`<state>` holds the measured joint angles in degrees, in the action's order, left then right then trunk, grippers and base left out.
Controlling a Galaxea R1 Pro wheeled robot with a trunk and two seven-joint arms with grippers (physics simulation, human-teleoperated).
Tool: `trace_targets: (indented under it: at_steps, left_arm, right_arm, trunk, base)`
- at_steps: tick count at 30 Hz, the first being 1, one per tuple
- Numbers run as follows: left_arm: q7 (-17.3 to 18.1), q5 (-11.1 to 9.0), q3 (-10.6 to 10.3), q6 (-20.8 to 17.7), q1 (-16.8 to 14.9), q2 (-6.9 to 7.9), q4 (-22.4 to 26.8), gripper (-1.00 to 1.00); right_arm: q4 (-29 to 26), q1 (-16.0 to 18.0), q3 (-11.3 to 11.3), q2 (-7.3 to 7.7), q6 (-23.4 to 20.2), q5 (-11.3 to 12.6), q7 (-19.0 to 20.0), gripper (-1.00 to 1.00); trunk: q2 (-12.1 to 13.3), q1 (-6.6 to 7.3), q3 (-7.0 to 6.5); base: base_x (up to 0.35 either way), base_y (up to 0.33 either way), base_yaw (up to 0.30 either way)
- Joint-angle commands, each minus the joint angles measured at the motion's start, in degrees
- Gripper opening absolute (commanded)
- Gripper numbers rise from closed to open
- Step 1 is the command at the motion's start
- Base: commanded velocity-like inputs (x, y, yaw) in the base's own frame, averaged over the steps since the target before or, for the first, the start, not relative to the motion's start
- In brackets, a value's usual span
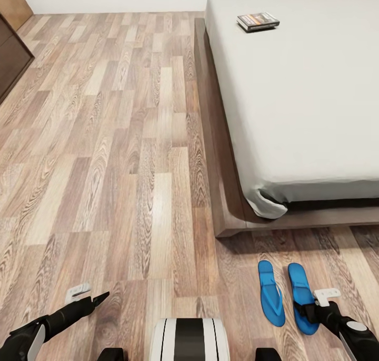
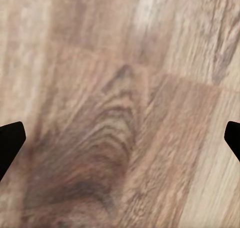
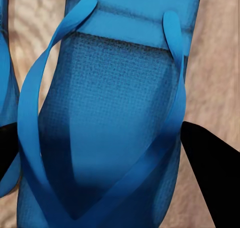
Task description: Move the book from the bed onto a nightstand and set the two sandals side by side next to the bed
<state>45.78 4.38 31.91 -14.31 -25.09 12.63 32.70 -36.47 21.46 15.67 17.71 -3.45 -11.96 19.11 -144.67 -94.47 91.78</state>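
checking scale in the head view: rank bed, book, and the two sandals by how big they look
1. bed, by far the largest.
2. The two sandals, left sandal and right sandal: alike, no ranking; the right gripper covers part of the right one.
3. book, smallest, though farthest from the camera.

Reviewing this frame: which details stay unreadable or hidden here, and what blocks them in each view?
- Book, head view: cover lettering too small to read.
- Right sandal, head view: strap area covered by the right tool, so contact is unclear.
- Right wrist view: that sandal runs past the edges; the other sandal is a sliver.
- Left tool, left wrist view: fingertips cut by the edges; floor blurred.
- Bed: right side cut off.
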Motion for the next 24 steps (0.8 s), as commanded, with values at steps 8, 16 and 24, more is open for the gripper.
trace_targets:
  at_steps: [8,16,24]
  left_arm:
    - [0.45,0.46,0.42,-0.45,-0.05,-0.1,0.06,1.0]
    - [0.45,0.47,0.42,-0.45,-0.05,-0.09,0.06,1.0]
    - [0.45,0.54,0.37,-0.45,-0.05,-0.14,0.08,1.0]
  right_arm:
    - [-0.15,-0.01,0.33,-0.05,1.99,0.03,0.49,-1.0]
    - [-0.26,-0.01,0.48,0.04,2.69,0.26,0.57,-1.0]
    - [-0.27,-0.01,0.55,0.04,4.47,0.24,0.52,-1.0]
  trunk:
    - [-0.01,0.01,0.03]
    - [-0.01,0.01,0.03]
    - [-0.01,0.01,0.03]
  base:
    - [0.0,0.0,0.0]
    - [0.0,0.0,0.0]
    - [0.072,0.0,0.0]
